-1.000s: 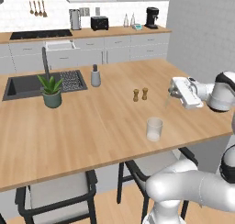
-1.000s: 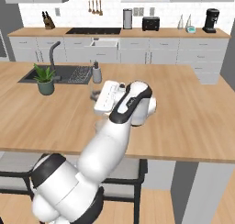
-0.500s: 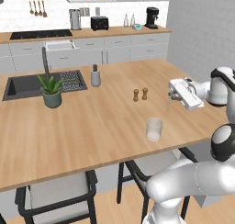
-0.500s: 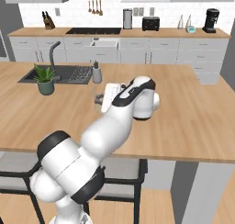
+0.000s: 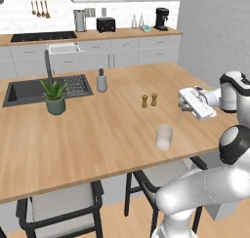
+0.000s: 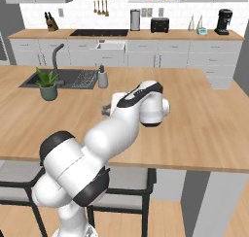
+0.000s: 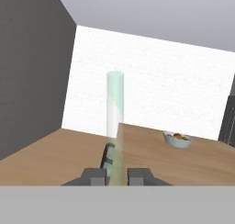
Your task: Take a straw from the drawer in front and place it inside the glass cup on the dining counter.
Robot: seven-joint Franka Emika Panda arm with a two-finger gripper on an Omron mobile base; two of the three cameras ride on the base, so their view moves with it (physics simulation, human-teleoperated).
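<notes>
My gripper (image 5: 181, 106) hovers over the right end of the dining counter (image 5: 97, 134), shut on a pale green translucent straw (image 7: 114, 109). The straw stands between the two dark fingertips (image 7: 94, 175) in the hand view. In the left base view it hangs as a thin faint line (image 5: 178, 116) under the hand. The glass cup (image 5: 164, 137) stands upright on the counter, a little in front of and to the left of the gripper and below it. In the right base view the gripper (image 6: 104, 108) sticks out left of the white arm, which hides the cup. The drawer is open in the back cabinets.
Salt and pepper shakers (image 5: 149, 100) stand left of the hand. A grey soap dispenser (image 5: 101, 81), a potted plant (image 5: 55, 98) and the black sink (image 5: 29, 90) lie further left. Chairs (image 5: 58, 208) sit under the counter's near edge. A bowl (image 7: 176, 139) rests on a far wood top.
The arm's elbow has swung up and around while the hand, still holding the straw, has sunk slightly toward the counter. The cup has not moved.
</notes>
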